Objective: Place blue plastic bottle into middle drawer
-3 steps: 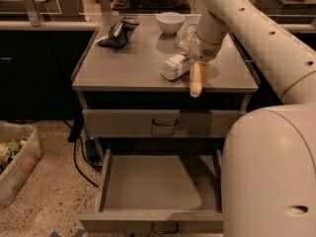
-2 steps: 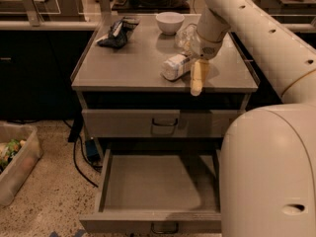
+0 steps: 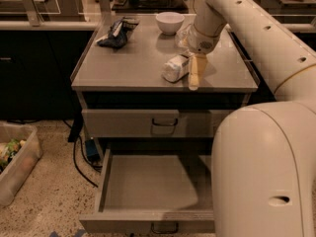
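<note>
The blue plastic bottle (image 3: pixel 175 67) lies on its side on the cabinet top (image 3: pixel 133 65), near the front right. My gripper (image 3: pixel 193 79) points down at the cabinet top, right beside the bottle's right end and close to the front edge. The middle drawer (image 3: pixel 150 184) is pulled out below, with a bare flat floor and a dark loop handle at its front. My own pale body (image 3: pixel 266 172) hides the drawer's right part.
A white bowl (image 3: pixel 169 21) and a dark crumpled bag (image 3: pixel 116 32) sit at the back of the top. Something clear (image 3: pixel 183 33) shows behind my wrist. The upper drawer (image 3: pixel 148 123) is shut. A plastic bin (image 3: pixel 15 162) and a black cable (image 3: pixel 79 157) are on the floor at left.
</note>
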### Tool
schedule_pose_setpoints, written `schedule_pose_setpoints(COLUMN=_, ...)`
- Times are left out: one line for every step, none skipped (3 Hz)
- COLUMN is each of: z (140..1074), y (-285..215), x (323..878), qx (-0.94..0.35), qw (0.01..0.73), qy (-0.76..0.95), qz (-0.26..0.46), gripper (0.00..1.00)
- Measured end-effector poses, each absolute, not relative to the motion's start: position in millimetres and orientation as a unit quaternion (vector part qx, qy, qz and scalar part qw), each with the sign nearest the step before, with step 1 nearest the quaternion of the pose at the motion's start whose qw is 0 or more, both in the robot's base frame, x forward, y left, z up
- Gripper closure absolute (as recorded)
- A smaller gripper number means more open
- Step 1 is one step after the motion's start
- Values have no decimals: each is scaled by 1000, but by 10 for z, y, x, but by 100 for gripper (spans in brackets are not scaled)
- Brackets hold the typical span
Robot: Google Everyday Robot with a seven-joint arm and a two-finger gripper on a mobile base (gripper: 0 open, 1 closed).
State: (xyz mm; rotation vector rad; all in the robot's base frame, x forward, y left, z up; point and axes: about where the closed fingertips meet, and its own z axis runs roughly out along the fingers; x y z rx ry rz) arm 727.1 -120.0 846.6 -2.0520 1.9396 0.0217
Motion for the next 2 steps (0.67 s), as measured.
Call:
schedule_pose_setpoints(z=8463, y=-1198, x=7274, qx=-718, qw=158, qy=678, qz=8, gripper=0)
schedule_pose_setpoints(z=8282, y=-1088, x=7367, qx=-724, qw=136, qy=675, qz=28, gripper=0)
